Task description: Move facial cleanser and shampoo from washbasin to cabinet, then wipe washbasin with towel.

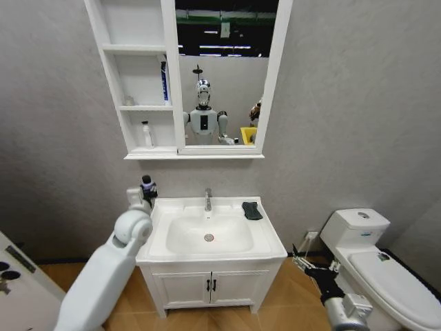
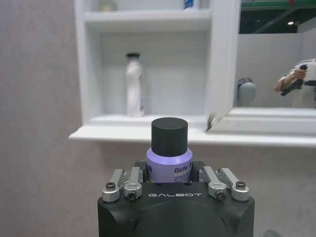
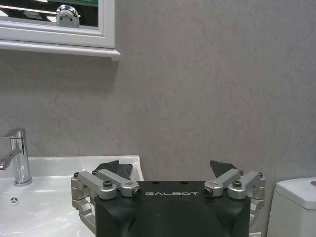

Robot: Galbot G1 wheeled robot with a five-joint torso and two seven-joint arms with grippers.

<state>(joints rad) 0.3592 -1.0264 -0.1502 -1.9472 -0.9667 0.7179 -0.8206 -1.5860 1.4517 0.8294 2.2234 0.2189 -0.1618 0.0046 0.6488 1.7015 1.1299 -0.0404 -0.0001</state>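
left tool (image 1: 147, 187) raised, fingers clamped on its load | right tool (image 1: 303, 260) low, fingers spread apart

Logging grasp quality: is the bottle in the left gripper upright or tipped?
Upright: the purple bottle stands with its dark cap on top in the left gripper, below the cabinet.

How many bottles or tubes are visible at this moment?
3: a white bottle on the cabinet's bottom shelf, a blue tube on the middle shelf, and a purple black-capped bottle held in the left gripper. Others may be hidden.
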